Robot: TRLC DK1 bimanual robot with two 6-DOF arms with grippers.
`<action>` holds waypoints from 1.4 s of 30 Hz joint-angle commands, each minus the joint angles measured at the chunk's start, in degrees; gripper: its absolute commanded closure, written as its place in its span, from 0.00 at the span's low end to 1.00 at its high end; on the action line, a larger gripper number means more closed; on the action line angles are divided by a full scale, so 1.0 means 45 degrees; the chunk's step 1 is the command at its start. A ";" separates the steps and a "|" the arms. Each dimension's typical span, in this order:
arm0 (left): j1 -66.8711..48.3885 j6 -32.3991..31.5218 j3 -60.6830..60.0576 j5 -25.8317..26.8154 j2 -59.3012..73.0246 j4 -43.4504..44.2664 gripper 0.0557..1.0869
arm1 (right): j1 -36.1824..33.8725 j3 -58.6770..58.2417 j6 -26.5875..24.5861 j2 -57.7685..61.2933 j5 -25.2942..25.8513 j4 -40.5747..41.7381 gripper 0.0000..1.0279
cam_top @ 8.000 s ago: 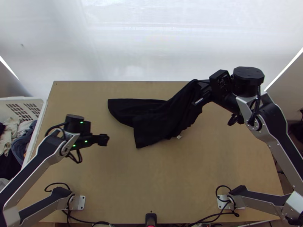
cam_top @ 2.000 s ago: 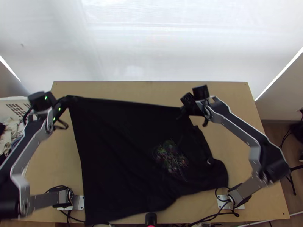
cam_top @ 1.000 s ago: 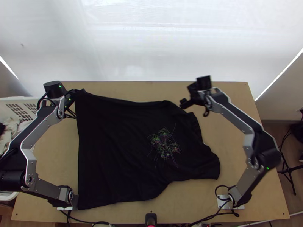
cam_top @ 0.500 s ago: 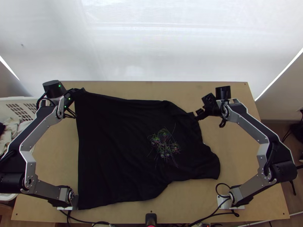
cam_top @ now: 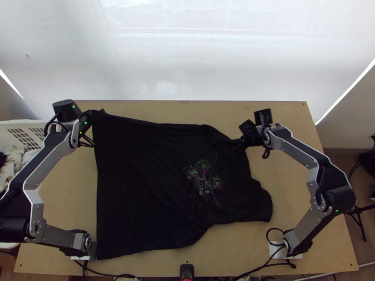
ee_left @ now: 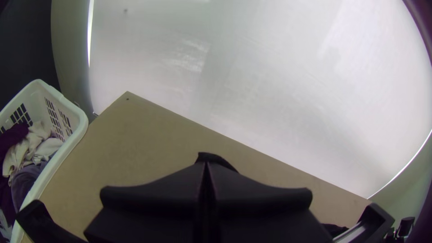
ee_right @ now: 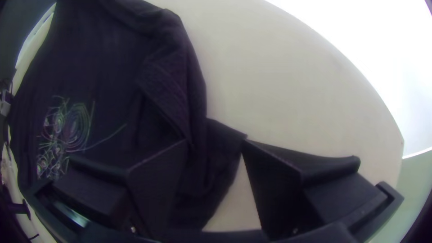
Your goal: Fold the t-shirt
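T-shirt (cam_top: 140,196): black, lying on the light wooden tabletop (cam_top: 286,187), broadly spread but uneven, with soft wrinkles and a wavy outline toward the right arm. Thin multicoloured line print (cam_top: 202,177) faces up on the half nearer the right arm. One long side runs fairly straight from the far left of the tabletop down to beside the left arm's base.

Left tool (cam_top: 101,112): at the shirt's far left corner, closed on it. Left wrist view: fingers together, a bit of black cloth poking out past the tips.

Right tool (cam_top: 238,142): at the shirt's upper right edge, open. Right wrist view: fingers well apart, one over the cloth, a flap of the shirt between them; contact with the cloth cannot be judged.

Surroundings: white basket (ee_left: 74,110) holding mixed clothes (ee_left: 27,150) beside the tabletop, on the left arm's side.
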 commanded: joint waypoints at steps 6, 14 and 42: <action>-0.0036 -0.0092 -0.0013 -0.0050 -0.0067 -0.0065 0.97 | 0.0711 0.0528 0.0283 0.0799 -0.0026 0.0045 0.45; -0.0017 -0.0112 -0.0013 -0.0089 -0.0106 -0.0084 0.97 | 0.1062 0.1505 0.0322 0.1307 -0.0397 -0.0248 0.87; 0.0101 -0.0287 0.0240 -0.0109 0.0245 -0.0026 0.97 | 0.2566 0.3829 0.0986 0.1581 0.1107 -0.0366 0.05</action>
